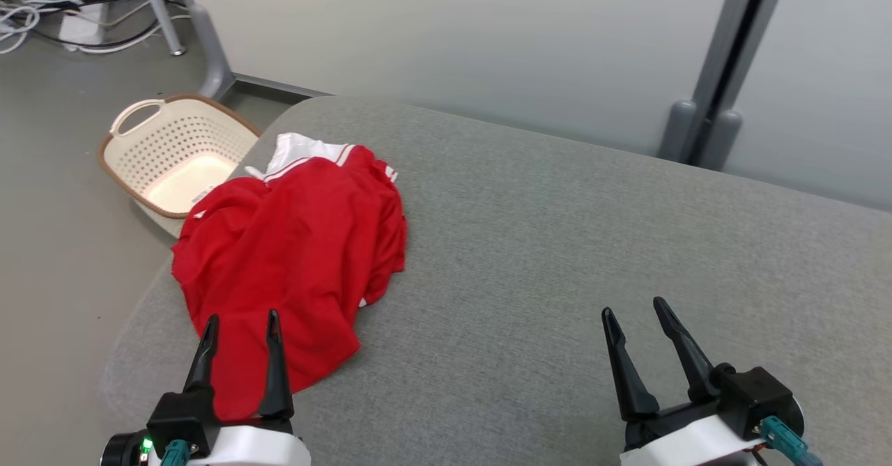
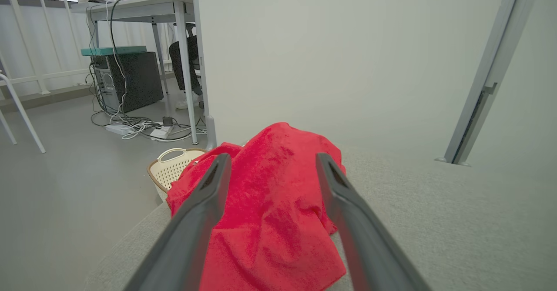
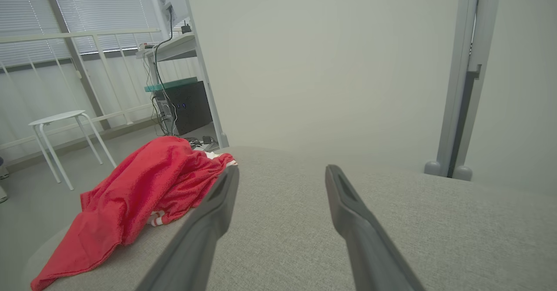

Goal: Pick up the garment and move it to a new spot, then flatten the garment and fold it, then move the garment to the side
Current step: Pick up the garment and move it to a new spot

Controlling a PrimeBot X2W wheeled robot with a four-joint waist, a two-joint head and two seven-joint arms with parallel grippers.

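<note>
Grey fabric-covered surface [image 1: 557, 257], rounded at its near-left corner, pale partition behind, bare floor on the left with a cream basket [image 1: 178, 142] just beyond the edge. Red garment [image 1: 293, 257] heaped on the left end of that surface, crumpled in several overlapping folds, white trim and stripes showing on the far side, one side reaching the left edge.

Left gripper [image 1: 242, 316] poised over the near hem of the heap, jaws spread wide, nothing between them; cannot tell whether the tips touch the cloth. Right gripper [image 1: 633, 306] likewise spread and empty, over bare surface, well apart from the cloth.

Looks soft, light and limp, with a slightly napped weave: probably sags and trails once lifted, holds no shape, offers decent friction to the fingers. Best taken by pinching a raised fold or the near hem, through more than one layer. Worth watching the side at the edge, which may slide toward the basket.
</note>
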